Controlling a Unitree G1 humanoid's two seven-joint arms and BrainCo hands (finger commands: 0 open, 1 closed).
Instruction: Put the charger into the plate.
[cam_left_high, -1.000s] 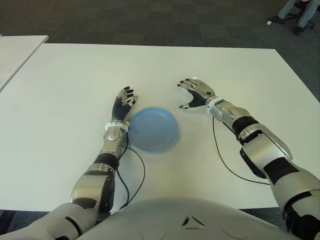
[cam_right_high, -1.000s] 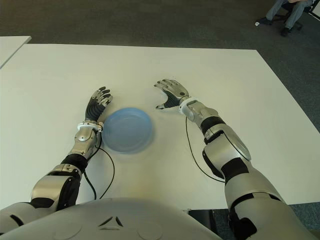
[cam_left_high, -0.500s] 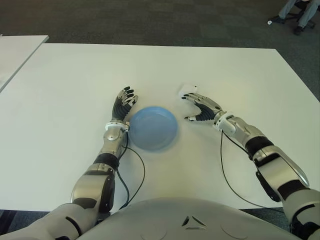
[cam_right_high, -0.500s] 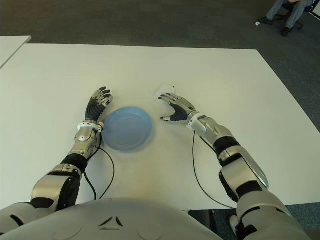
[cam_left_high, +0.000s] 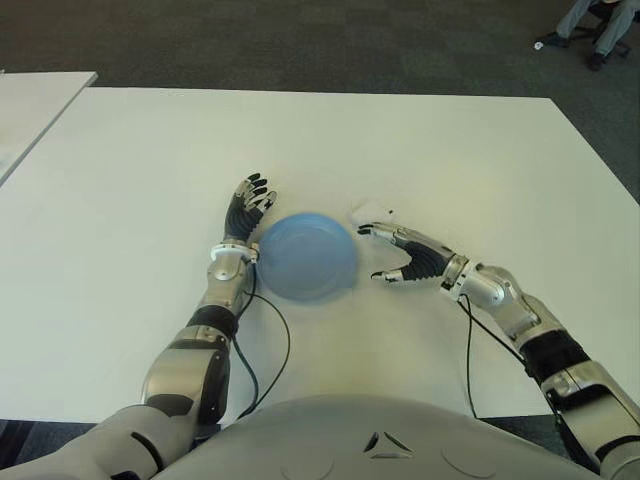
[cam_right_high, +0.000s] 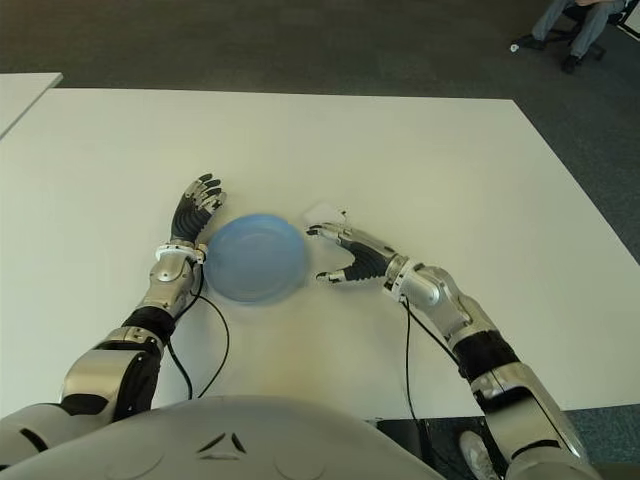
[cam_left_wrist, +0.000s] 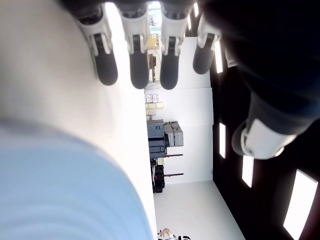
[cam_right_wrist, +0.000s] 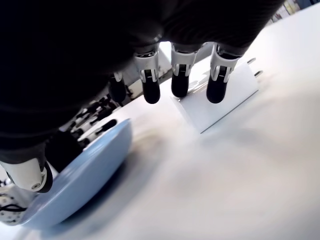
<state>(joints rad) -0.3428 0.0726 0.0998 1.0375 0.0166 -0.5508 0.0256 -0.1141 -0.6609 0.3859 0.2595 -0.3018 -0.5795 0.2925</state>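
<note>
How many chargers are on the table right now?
1. The white charger lies flat on the table, just past the open right robot hand and right of the blue plate, which looks empty.

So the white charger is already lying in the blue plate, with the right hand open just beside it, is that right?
Not quite. The charger is not in the plate; it lies on the table just beyond the plate's right edge, as the right wrist view shows. The rest holds: the right hand is open beside it, fingers over the charger without grasping.
</note>
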